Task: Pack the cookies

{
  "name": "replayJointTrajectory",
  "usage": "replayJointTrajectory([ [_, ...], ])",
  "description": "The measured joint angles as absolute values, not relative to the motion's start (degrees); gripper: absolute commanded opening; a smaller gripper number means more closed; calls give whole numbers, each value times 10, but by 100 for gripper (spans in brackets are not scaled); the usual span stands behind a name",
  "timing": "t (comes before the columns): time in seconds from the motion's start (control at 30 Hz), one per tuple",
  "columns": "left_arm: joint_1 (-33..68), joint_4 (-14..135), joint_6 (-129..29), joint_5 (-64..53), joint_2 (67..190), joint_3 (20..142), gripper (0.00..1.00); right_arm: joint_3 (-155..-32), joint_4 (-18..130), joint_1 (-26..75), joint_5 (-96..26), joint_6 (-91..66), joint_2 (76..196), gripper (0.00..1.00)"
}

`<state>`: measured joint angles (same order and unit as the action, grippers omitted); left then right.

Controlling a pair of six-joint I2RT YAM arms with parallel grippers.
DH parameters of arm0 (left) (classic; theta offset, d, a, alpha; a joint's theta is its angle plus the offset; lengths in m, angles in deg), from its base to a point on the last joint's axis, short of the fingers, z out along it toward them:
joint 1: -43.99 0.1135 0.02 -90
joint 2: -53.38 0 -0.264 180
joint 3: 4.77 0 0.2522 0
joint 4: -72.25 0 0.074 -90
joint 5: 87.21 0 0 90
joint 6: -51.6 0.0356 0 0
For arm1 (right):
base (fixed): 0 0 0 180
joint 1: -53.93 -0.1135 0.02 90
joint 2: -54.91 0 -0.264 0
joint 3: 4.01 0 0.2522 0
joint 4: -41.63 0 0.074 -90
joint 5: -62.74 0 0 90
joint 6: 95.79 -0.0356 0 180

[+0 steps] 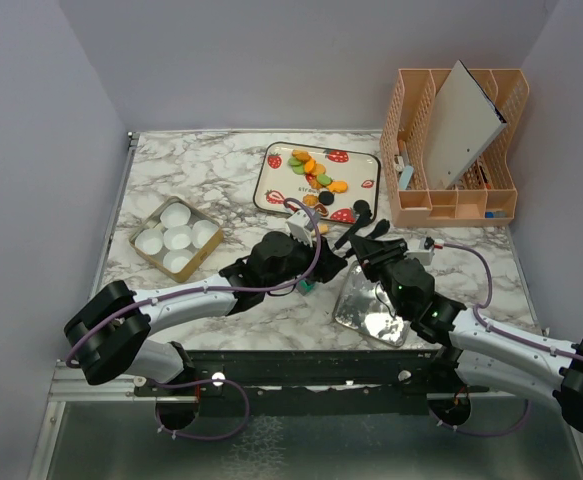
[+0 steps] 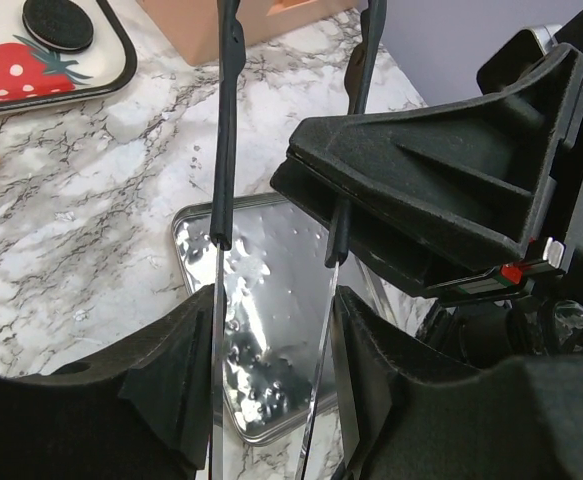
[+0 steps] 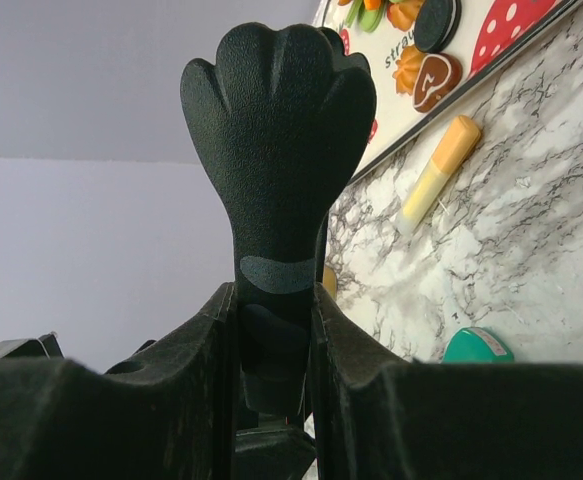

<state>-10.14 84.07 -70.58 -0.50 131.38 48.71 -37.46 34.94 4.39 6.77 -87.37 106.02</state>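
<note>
At the left of the top view, the box of white paper cups (image 1: 153, 263) holds no biscuit that we can see. Moving right, the left gripper (image 2: 271, 300) stands about half open astride the two arms of the tongs (image 2: 223, 150); we cannot tell whether it presses them. Upper centre, the cookies (image 1: 314, 172) all lie heaped on the strawberry tray (image 1: 271, 190), apart from both arms. Right of centre, the right gripper (image 3: 273, 295) is drawn narrow on the tongs' stem, just under the scalloped head. Below it lies the silver tray (image 1: 366, 305), and we can see nothing in it. We judge that packing has not begun, so every cookie is left to move.
</note>
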Motion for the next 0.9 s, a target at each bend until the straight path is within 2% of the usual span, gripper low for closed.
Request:
replayJointTrajectory([
  [0.37,-101,851,-696,-13,1314,482,45,-373,350,44,59,-882,1060,0],
  [0.47,-101,857,-691,-16,1314,478,39,-373,353,44,58,-883,1060,2],
  [0.53,-101,860,-690,-17,1312,475,33,-373,354,44,57,-883,1060,12],
  [0.7,-101,863,-692,-18,1304,466,31,-373,356,44,52,-882,1060,41],
  [0.8,-100,864,-696,-16,1301,460,28,-373,363,44,52,-882,1056,54],
  [0.9,-96,860,-699,-8,1293,456,28,-373,377,44,54,-875,1043,60],
])
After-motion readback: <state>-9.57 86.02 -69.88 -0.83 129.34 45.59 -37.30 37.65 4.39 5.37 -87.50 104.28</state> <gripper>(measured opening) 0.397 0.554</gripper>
